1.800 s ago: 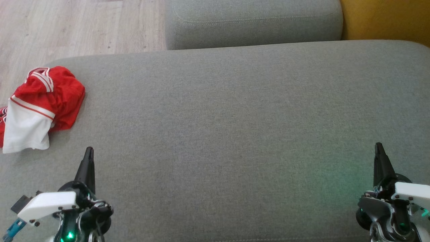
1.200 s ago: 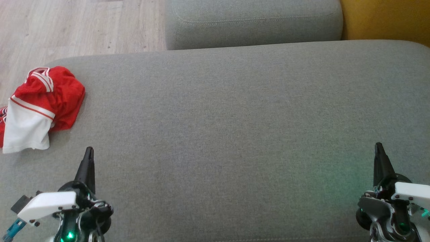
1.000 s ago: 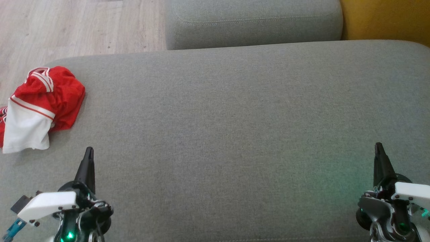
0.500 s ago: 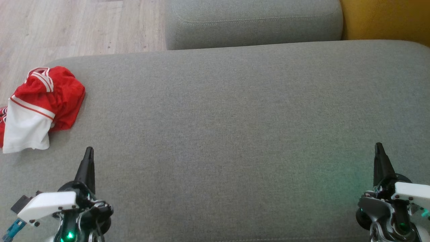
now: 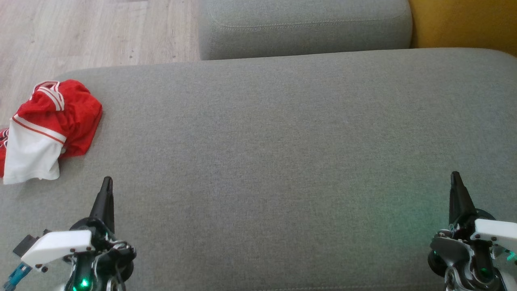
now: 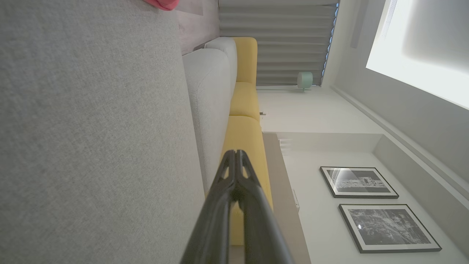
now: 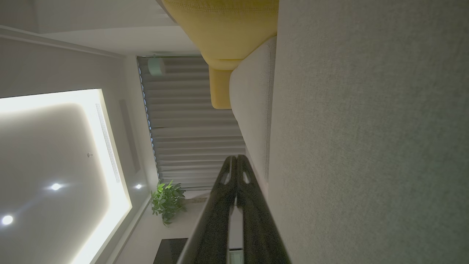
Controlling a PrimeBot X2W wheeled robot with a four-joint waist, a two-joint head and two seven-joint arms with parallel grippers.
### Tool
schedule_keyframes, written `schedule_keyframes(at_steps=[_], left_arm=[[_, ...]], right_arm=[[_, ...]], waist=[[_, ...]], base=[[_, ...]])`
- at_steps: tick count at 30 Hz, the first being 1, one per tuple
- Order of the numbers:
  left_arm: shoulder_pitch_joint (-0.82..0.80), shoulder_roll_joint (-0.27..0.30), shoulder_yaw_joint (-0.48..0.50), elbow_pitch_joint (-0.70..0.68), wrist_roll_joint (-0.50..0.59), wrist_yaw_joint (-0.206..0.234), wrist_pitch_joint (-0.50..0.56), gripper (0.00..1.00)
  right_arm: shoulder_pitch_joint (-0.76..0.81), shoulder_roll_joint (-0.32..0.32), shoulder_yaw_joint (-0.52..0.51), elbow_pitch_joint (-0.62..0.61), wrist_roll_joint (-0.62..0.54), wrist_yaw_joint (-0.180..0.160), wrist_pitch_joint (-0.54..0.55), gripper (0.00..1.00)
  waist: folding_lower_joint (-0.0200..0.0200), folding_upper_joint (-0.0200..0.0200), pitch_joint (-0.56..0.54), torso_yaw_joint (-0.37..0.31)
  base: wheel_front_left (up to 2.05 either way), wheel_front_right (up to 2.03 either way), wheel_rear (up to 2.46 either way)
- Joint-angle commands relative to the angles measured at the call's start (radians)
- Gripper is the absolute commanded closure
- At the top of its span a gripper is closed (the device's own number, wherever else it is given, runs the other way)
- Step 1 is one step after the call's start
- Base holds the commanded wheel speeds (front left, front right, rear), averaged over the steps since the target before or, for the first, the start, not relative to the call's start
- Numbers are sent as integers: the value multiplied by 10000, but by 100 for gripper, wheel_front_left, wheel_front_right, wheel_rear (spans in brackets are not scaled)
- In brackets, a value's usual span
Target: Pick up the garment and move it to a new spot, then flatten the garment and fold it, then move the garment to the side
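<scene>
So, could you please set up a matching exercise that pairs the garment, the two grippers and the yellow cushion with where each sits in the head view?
Things:
1. garment
2. left gripper
3. right gripper
4. yellow cushion

Places:
A. top right corner
B. lower left, shut, over the grey seat
C. crumpled at the grey seat's left edge
D. lower right, shut

Pairs: 1-C; 2-B; 3-D; 4-A

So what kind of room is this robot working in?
Most likely a home living room: a large grey sofa, framed pictures on the wall and a potted plant by the curtains.
</scene>
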Motion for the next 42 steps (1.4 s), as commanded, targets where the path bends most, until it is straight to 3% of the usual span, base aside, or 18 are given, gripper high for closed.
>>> schedule_keyframes(at_steps=[1,5,6,10,23,33,42], left_arm=[[-532,83,344,-359,-44,-73,73,100],[-532,83,344,-359,-44,-73,73,100],[-1,0,-1,-2,0,0,-1,0],[372,-80,-37,615,0,15,-18,0],[415,-62,-300,149,379,5,-427,0],[345,-49,-347,-393,1324,-2,-719,0],[263,-37,-568,-932,2630,117,-982,0]], right_arm=[[-522,-49,212,-380,0,67,55,100],[-522,-49,212,-380,0,67,55,100],[-1,0,2,-1,-1,0,-2,0],[337,50,28,607,0,-11,-3,0],[351,39,279,322,-546,-3,-416,0],[340,31,365,-150,-1717,4,-710,0],[297,24,613,-607,-3433,9,-976,0]], waist=[[0,0,0,0],[0,0,0,0],[0,0,0,0],[0,0,0,0],[0,0,19,8],[0,0,69,23],[0,0,116,37]], base=[[0,0,0],[0,0,0],[0,0,0],[0,0,0],[0,0,0],[0,0,0],[0,0,0]])
